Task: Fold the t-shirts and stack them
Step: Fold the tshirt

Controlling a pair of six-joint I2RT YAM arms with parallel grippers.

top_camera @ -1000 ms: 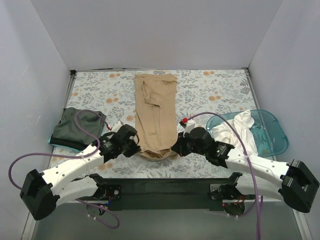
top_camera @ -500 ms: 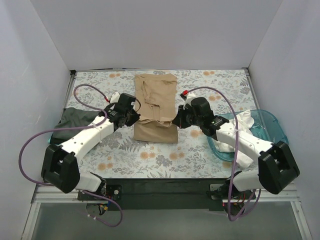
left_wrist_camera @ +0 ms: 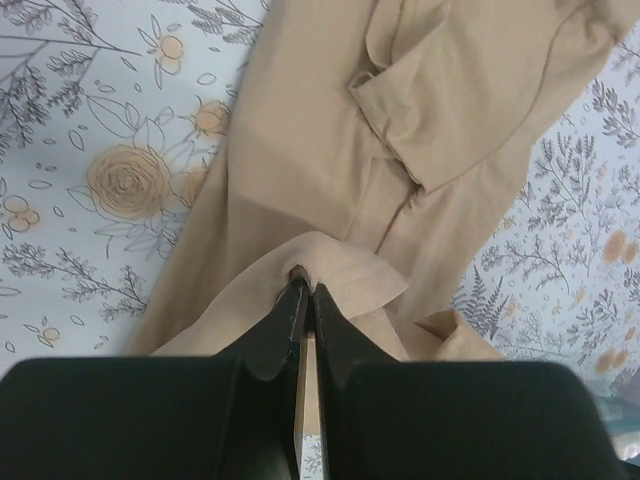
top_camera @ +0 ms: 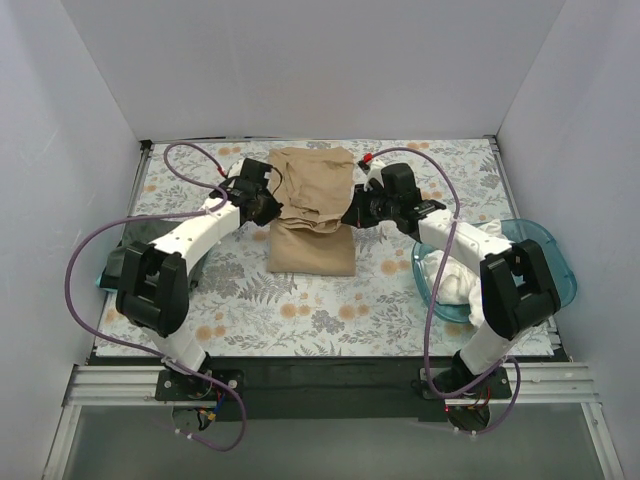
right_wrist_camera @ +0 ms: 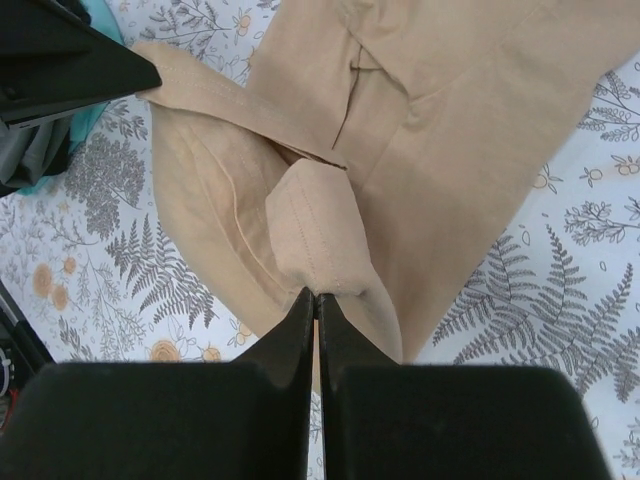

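Teal tub [top_camera: 553, 266] holds white cloth [top_camera: 447, 287], prob. tees.

**Table layout, L to R**

You've got the centre t-shirt [top_camera: 312, 240] mid-table, running front to back, w/ its near part folded back over itself. The L gripper [top_camera: 268, 208] sits at its left edge and the R gripper [top_camera: 352, 215] at its right edge. Each is pinched onto a fold of it, approx. level w/ each other. The left t-shirt [top_camera: 125, 262] lies at the left edge of the table covering [top_camera: 300, 310], partly under the L arm. The tub [top_camera: 556, 262] sits at the right edge w/ the tub t-shirts [top_camera: 452, 282] inside, partly under the R arm.
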